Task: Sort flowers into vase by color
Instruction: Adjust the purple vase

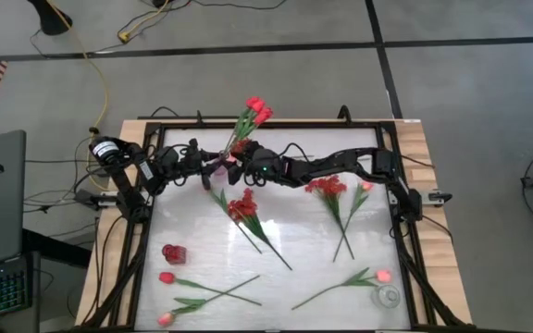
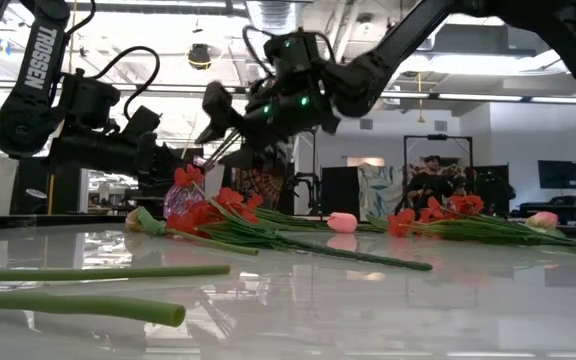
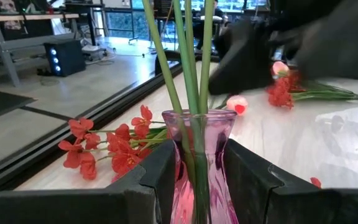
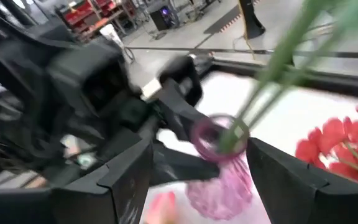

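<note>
At table's far edge, pink glass vase [image 3: 201, 168] clamped upright between left gripper [image 3: 201, 186] fingers, three green stems [image 3: 188, 56] standing in its neck; red tulips [image 1: 258, 109] seen topping them in high view. Right gripper [image 4: 197, 180] poised just above vase mouth, jaws spread wide, nothing gripped. Red blossom spray [image 1: 243, 207] laid near vase, second spray [image 1: 326, 186] and pink tulip [image 1: 365, 188] further right. More tulips [image 1: 167, 277] left scattered along near edge of white table [image 1: 303, 268].
</note>
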